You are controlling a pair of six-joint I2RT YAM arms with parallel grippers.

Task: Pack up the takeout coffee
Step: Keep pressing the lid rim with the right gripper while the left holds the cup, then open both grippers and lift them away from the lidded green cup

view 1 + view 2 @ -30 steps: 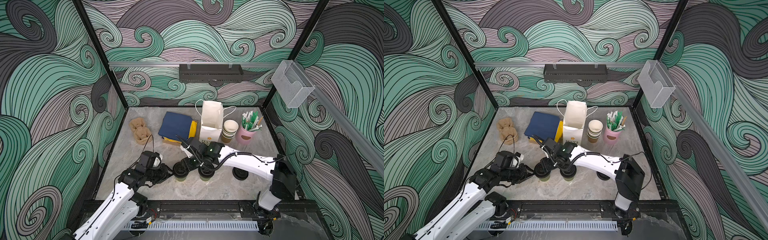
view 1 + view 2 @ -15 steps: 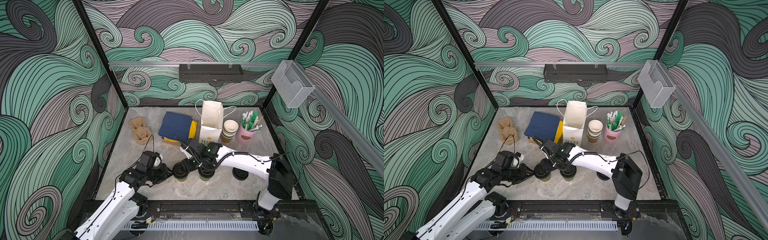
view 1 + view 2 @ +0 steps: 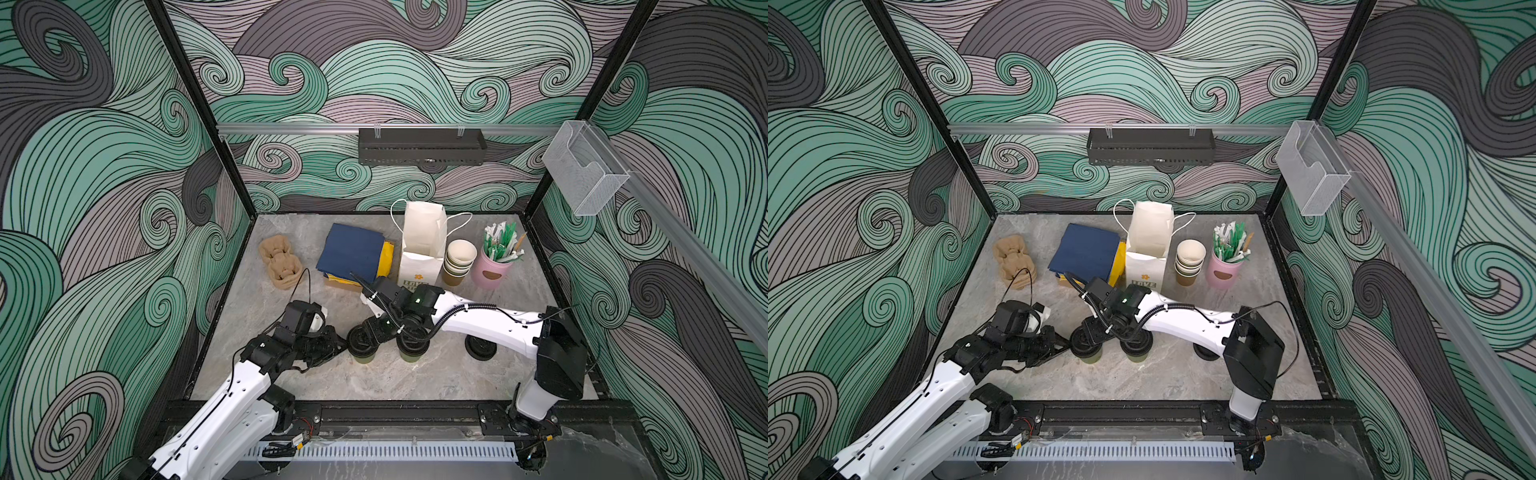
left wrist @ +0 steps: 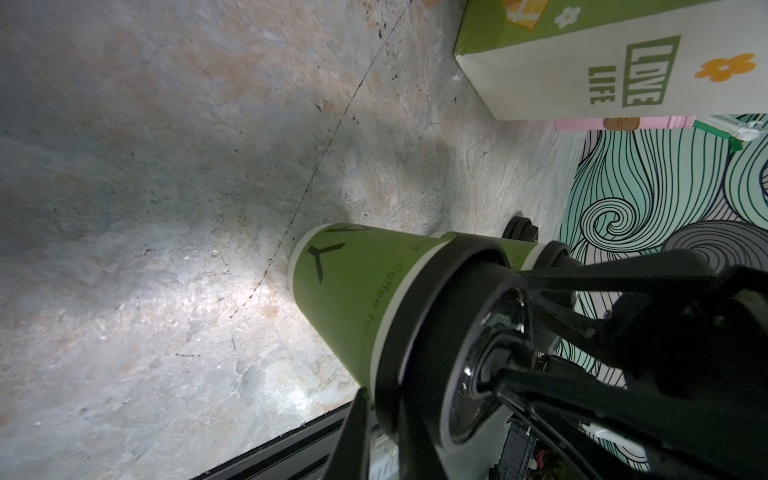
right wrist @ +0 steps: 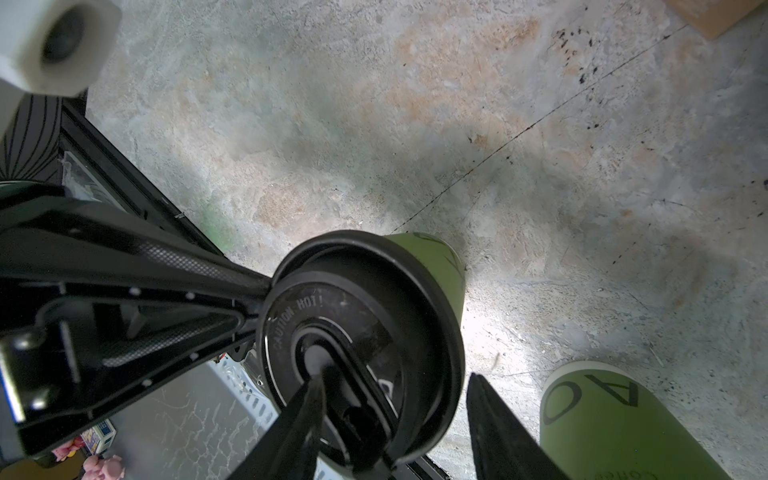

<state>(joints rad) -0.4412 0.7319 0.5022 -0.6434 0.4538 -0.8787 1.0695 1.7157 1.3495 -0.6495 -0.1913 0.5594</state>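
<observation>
Two takeout coffee cups stand side by side near the table's front middle, the left cup [image 3: 360, 341] [image 3: 1085, 347] and the right cup [image 3: 410, 356] [image 3: 1135, 354]. Both have olive sides and black lids. My left gripper [image 3: 338, 345] [image 3: 1063, 343] [image 4: 386, 419] reaches in from the left and is shut on the rim of the left cup's lid [image 5: 361, 328]. My right gripper [image 3: 376, 332] [image 5: 395, 415] hangs open above that same lid. One finger lies over the lid's top and the other stands just outside its rim, between the cups. The right cup [image 5: 615, 424] [image 4: 519, 253] is untouched.
An open white paper bag [image 3: 422, 249] [image 4: 623, 70] stands behind the cups. To its right are stacked lidless cups [image 3: 459, 262] and a pink jar of sachets [image 3: 492, 270]. Folded navy napkins [image 3: 351, 253] and a brown cup carrier [image 3: 280, 259] lie at the back left. Loose black lids [image 3: 480, 347] sit under the right arm.
My left gripper's jaws have narrowed onto the left cup's lid rim. The right gripper has stayed over that lid, its arm shifting only slightly.
</observation>
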